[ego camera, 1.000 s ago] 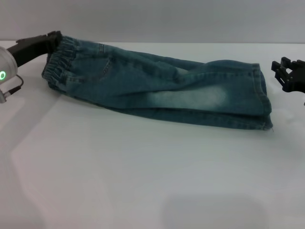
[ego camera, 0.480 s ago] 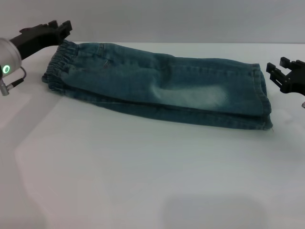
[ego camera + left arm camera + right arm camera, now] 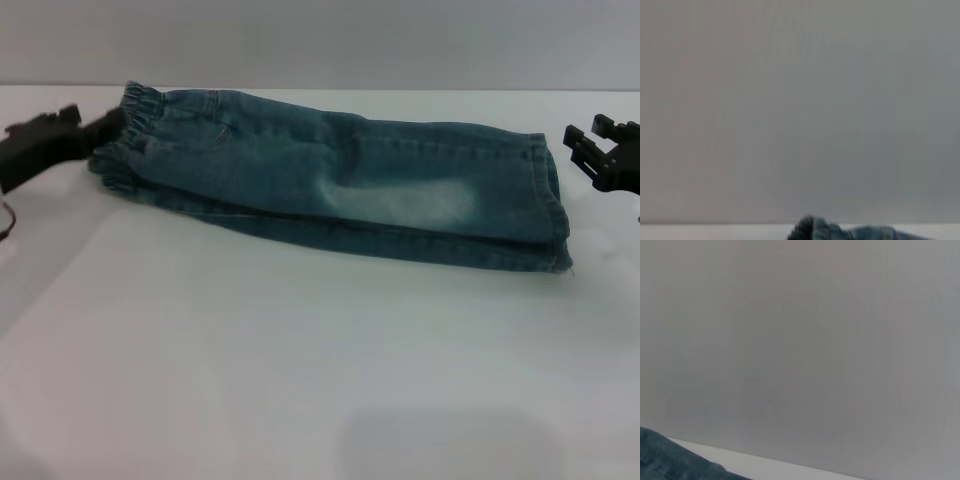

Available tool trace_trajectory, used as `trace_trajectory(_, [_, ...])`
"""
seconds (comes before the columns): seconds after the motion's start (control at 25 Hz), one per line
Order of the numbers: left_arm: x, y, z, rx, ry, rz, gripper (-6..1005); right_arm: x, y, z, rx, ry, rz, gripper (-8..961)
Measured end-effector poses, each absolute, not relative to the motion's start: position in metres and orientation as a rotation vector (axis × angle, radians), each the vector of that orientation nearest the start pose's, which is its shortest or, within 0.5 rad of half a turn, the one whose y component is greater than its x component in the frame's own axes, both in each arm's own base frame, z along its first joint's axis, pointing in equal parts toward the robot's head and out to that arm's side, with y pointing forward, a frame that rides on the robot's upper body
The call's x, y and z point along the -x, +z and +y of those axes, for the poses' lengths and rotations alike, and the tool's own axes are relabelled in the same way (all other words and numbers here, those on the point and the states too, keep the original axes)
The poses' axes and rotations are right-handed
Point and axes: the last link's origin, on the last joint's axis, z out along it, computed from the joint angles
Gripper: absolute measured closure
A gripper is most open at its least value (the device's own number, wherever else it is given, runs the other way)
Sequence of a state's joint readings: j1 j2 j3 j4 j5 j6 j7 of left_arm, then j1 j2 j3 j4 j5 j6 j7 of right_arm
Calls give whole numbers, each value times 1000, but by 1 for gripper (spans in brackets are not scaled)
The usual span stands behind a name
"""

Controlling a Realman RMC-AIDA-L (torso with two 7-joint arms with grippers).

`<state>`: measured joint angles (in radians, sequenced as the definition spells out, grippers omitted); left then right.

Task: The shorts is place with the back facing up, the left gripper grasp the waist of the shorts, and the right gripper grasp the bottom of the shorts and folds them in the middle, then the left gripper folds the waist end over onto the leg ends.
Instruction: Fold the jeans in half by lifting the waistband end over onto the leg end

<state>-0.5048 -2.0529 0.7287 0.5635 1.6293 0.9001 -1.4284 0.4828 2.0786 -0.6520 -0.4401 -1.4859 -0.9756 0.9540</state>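
Shorts (image 3: 340, 185): lying flat on the white table (image 3: 300, 370), already doubled lengthwise, one leg over the other.
Waist (image 3: 125, 140): the ruffled end of the shorts, on my left side; a scrap of it also shows low in my left wrist view (image 3: 812, 230).
Leg ends (image 3: 550, 205): the opposite end of the shorts, hems stacked, on my right side.
Left gripper (image 3: 95, 130): above the table near the waist, its tip touching or just beside the ruffled band; its fingers are open and still opening, holding nothing.
Right gripper (image 3: 595, 150): just beyond the leg ends, apart from the cloth, fingers spread, holding nothing.
Step in hand: first fold looks done; I judge this the start of the second, taking the waist.
Next move calls for: a sure pinch through both layers of the waist, then a lift and carry across the shorts to the leg ends, high enough not to drag the lower layer.
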Motion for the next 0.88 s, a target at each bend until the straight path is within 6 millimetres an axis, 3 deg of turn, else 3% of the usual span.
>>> trace_trajectory(0.16, [335,37,378,1984,-603,-940,284,-330,20,370,1996,603,664,567])
trace_trajectory(0.44, [337,30,370,2032,-579,-914,289,-330,21,369,1993,611,664,567])
trace_trajectory(0.88, [336,8,382,2037,-477,-903,289,-335,24,354,1996,665,663,567])
